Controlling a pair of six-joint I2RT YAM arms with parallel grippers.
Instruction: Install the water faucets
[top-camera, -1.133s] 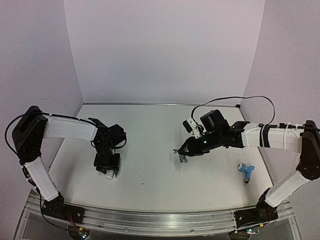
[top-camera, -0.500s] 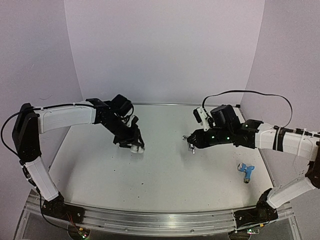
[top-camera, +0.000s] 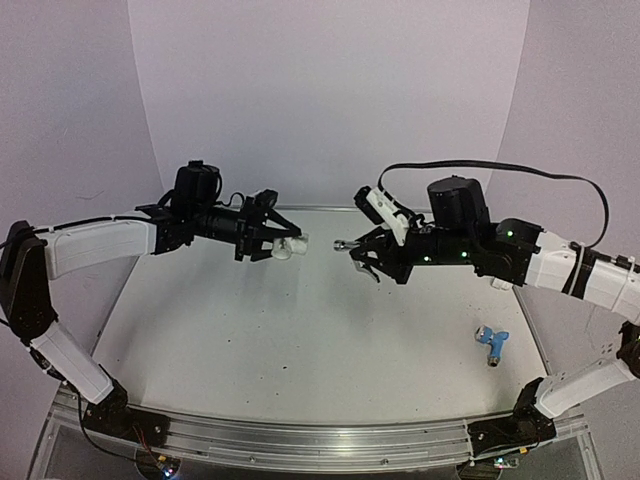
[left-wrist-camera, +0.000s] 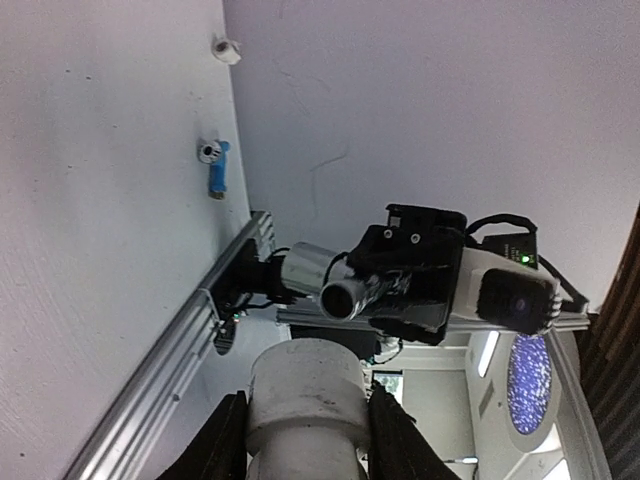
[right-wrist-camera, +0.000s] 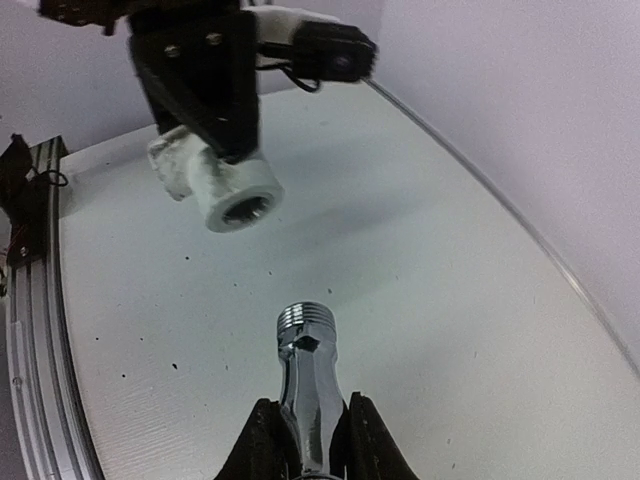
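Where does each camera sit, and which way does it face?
Top external: above and behind the bases, looking down; both arms show.
Left wrist: faces the right arm's silver faucet; the left end effector grips a white fitting.
Right wrist: faces that fitting; the right end effector grips the faucet.
Wrist views share both parts.

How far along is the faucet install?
Done: the left gripper holds a white fitting and the right gripper holds the silver faucet, both in the air. In hand: threaded end aimed at the fitting's socket, gap between, not mated. Left: screw it in, then the blue faucet, lying on the table.
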